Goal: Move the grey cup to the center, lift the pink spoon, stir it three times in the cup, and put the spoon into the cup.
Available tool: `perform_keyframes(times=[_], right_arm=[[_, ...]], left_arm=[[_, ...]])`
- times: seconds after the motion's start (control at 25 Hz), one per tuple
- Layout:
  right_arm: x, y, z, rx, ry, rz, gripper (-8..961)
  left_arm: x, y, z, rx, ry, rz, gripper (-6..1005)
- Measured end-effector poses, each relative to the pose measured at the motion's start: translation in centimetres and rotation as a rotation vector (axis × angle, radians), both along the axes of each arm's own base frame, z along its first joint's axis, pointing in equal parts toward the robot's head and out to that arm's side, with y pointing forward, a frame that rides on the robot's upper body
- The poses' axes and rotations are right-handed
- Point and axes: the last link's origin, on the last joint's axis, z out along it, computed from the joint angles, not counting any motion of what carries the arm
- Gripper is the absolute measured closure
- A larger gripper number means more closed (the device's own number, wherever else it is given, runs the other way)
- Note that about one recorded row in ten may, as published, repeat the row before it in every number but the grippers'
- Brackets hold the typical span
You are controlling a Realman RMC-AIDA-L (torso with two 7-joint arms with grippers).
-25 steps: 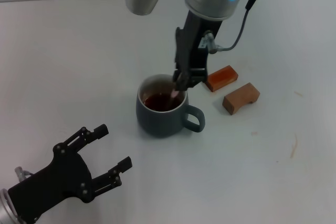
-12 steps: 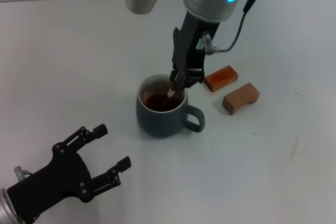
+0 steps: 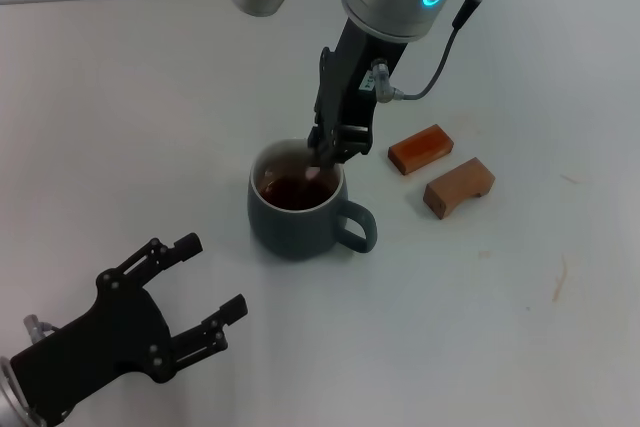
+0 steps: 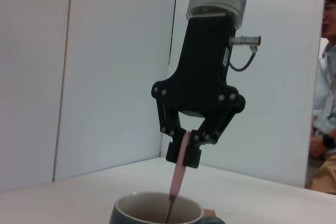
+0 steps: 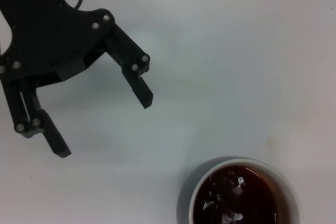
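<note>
The grey cup (image 3: 290, 232) stands mid-table with dark reddish-brown liquid in it, its handle to the right. My right gripper (image 3: 328, 155) hangs over its far rim, shut on the pink spoon (image 3: 318, 173). The spoon points down and its lower end dips into the liquid. The left wrist view shows the right gripper (image 4: 184, 155) pinching the spoon's pink handle (image 4: 177, 182) above the cup (image 4: 134, 214). My left gripper (image 3: 200, 287) is open and empty at the near left. It also shows in the right wrist view (image 5: 104, 126), apart from the cup (image 5: 241, 162).
Two brown wooden blocks lie right of the cup: a reddish one (image 3: 421, 147) and a lighter notched one (image 3: 459, 186). The right arm's cable (image 3: 440, 67) loops above them. A white wall runs along the table's far edge.
My right gripper has swung the spoon leftward inside the cup, and the cup has slid a little to the left. The left arm has barely moved.
</note>
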Motion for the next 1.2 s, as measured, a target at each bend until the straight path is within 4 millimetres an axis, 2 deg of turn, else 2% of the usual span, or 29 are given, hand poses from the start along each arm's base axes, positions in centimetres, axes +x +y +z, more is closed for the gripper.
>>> perform_keyframes(times=[0.16,0.32,0.52,0.56,0.6,0.68,0.72,0.88,1.12,1.16,1.2], right_arm=[[0.3,0.0,-0.2,0.011,0.000,0.012,793],[0.3,-0.1,0.1,0.019,0.012,0.024,618],[0.1,-0.7,1.9,0.063,0.124,0.054,451],[0.1,-1.1,3.1,0.098,0.216,0.067,448],[0.1,-1.1,3.1,0.098,0.216,0.067,446],[1.0,-1.8,4.6,0.148,0.363,0.088,441],[1.0,-1.8,4.6,0.148,0.363,0.088,438],[4.1,-2.9,6.1,0.197,0.591,0.086,428],[11.6,-4.5,7.7,0.280,0.984,0.002,413],[14.6,-5.2,7.7,0.315,1.102,0.005,411],[14.6,-5.2,7.7,0.315,1.102,0.005,408]], left_arm=[[0.0,0.0,0.0,0.001,0.000,0.000,157],[-0.1,0.0,0.1,0.001,0.001,0.002,157],[-0.1,0.1,0.2,0.011,-0.001,0.005,157],[0.0,0.2,0.2,0.012,-0.003,0.005,157],[0.0,0.2,0.2,0.012,-0.003,0.005,157],[0.0,0.3,0.3,0.012,-0.005,0.001,157],[0.0,0.3,0.3,0.012,-0.005,0.001,157],[0.0,0.5,0.3,0.017,-0.002,0.001,157],[0.1,0.7,0.4,0.023,-0.004,0.005,157],[0.1,0.8,0.4,0.023,-0.002,0.005,157],[0.1,0.8,0.4,0.023,-0.001,0.006,157]])
